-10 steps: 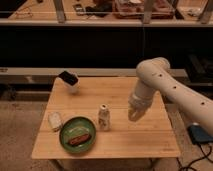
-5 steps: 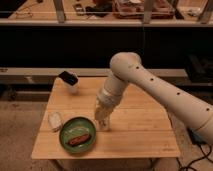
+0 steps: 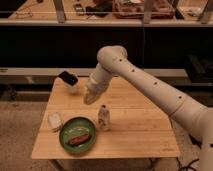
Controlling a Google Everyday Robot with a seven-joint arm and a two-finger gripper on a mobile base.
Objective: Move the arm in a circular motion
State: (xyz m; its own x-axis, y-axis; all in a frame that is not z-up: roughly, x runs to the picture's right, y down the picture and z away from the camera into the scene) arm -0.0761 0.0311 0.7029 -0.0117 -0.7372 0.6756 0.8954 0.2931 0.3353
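Observation:
The arm (image 3: pixel 150 82) is a thick cream-white tube with small dark dots. It reaches in from the lower right, bends at an elbow (image 3: pixel 112 55) above the table's far edge, and angles down to the left. Its gripper (image 3: pixel 89 97) hangs over the back left-middle of the wooden table (image 3: pixel 140 130), shut, with nothing visible in it. The gripper is above and left of a small white bottle (image 3: pixel 103 118), and right of a black object (image 3: pixel 67 78).
A green plate (image 3: pixel 67 142) holding a brown sausage-like item sits at the table's front left. A white packet (image 3: pixel 55 120) lies left of it. A dark shelf and railing run behind the table. Another dark object stands at the far right.
The arm has swung left across the table. Its gripper went from the right side, past the bottle, to the back left-middle and sits a little higher than half a second ago.

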